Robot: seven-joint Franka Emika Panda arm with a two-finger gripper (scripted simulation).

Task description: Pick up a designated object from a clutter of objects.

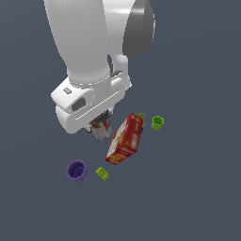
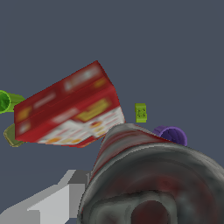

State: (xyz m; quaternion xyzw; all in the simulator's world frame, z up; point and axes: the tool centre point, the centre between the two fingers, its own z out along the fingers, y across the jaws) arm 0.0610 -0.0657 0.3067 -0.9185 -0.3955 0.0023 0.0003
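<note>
The small tin can [image 1: 100,129] with its reddish-brown and white label sits directly under my white hand in the exterior view. My gripper [image 1: 99,125] is closed around it, and the hand hides only the top part of the can. In the wrist view the can [image 2: 148,179] fills the near part of the picture, very close to the camera, with one grey finger [image 2: 54,203] against its side. The other finger is hidden behind the can. I cannot tell whether the can touches the floor.
A tall red-orange box [image 1: 125,140] [image 2: 70,109] lies tilted right beside the can. A green cup [image 1: 157,123] [image 2: 6,101] and an olive bottle [image 1: 140,115] lie beyond it. A purple cup [image 1: 77,170] [image 2: 171,134] and a green block [image 1: 102,173] [image 2: 140,112] lie apart.
</note>
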